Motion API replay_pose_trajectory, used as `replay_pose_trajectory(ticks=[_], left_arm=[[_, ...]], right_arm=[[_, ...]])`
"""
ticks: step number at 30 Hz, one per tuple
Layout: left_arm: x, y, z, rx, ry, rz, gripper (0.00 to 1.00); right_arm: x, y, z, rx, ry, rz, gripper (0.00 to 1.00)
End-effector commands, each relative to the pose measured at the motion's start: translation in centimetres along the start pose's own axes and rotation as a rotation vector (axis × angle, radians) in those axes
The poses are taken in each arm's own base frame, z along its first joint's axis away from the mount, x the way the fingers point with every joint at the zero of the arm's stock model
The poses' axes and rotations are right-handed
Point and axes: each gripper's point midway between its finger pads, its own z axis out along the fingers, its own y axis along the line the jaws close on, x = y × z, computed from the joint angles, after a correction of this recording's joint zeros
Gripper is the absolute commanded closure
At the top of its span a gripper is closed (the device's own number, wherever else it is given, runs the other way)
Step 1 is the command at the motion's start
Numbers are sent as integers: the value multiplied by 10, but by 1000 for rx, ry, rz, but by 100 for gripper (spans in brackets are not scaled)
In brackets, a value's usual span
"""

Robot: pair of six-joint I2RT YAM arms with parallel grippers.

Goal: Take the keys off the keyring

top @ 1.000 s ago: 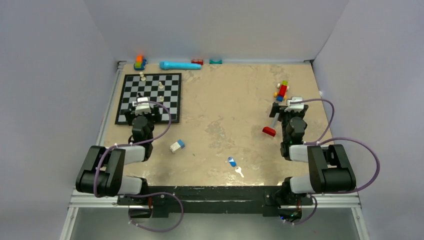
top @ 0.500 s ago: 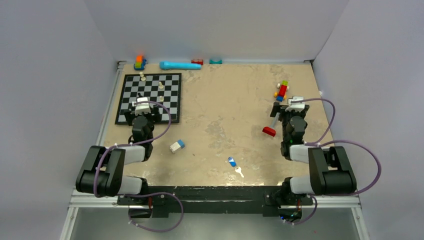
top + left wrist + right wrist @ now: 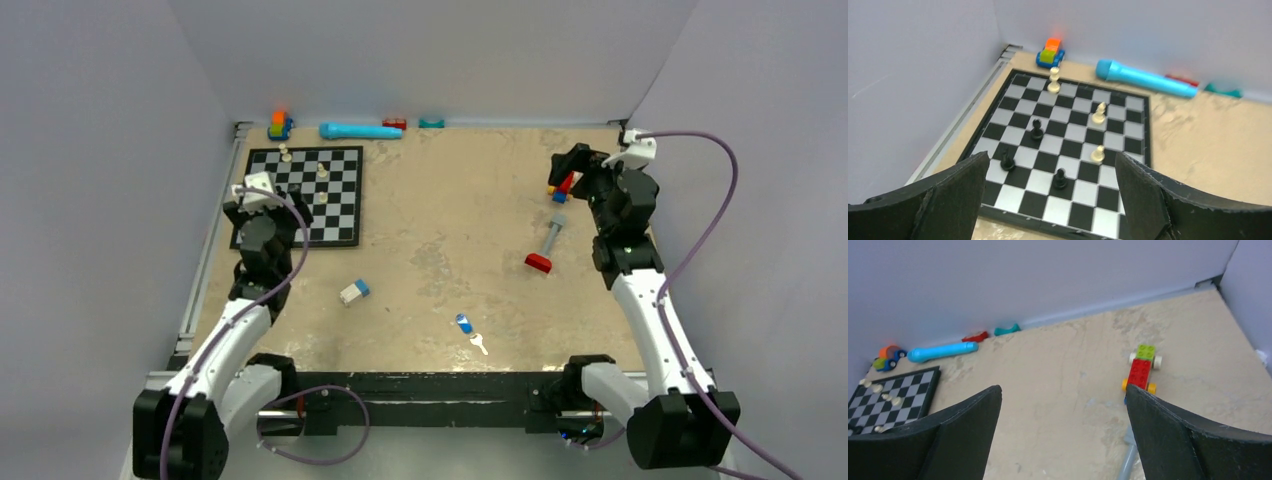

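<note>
up front, 2 keys (image 3: 465,323) (untouched)

Open tabletop (image 3: 440,230) rings the keys (image 3: 464,323), with block (image 3: 354,291) and red-ended tool (image 3: 548,244) well away.

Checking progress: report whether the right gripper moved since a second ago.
Yes. The right gripper moved farther out, from beside the red-headed grey tool to the colourful brick car.

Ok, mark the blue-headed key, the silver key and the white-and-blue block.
blue-headed key (image 3: 464,323): top external view, on its blue plastic head.
silver key (image 3: 479,344): top external view, on its middle.
white-and-blue block (image 3: 349,294): top external view, on its white part.
</note>
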Motion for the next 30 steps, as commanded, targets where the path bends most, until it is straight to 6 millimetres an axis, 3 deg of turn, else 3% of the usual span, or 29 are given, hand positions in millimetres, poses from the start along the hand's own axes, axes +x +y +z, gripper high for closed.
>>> replay_pose_trajectory(ticks=[1, 5, 9, 16, 20, 24, 28, 30], left_arm=[[-10, -3, -29, -39, 244, -208, 0], [0, 19, -75, -219, 478, -336, 0], [11, -18, -99, 16, 646, -325, 0], [41, -31, -144, 165, 836, -287, 0], [22, -42, -168, 289, 861, -293, 0], [-9, -36, -180, 357, 790, -214, 0], [-8, -29, -181, 368, 753, -158, 0], [-10, -41, -186, 448, 739, -178, 1]], right_arm=[[50, 9, -18, 3, 346, 103, 1], [61, 30, -39, -79, 421, 176, 3], [86, 41, -73, -46, 517, 163, 4], [143, 86, -135, -156, 710, 158, 11], [185, 92, -157, -176, 827, 161, 25], [221, 110, -170, -184, 924, 117, 30], [247, 122, -175, -166, 982, 38, 33], [260, 123, -174, -149, 1003, 0, 35]])
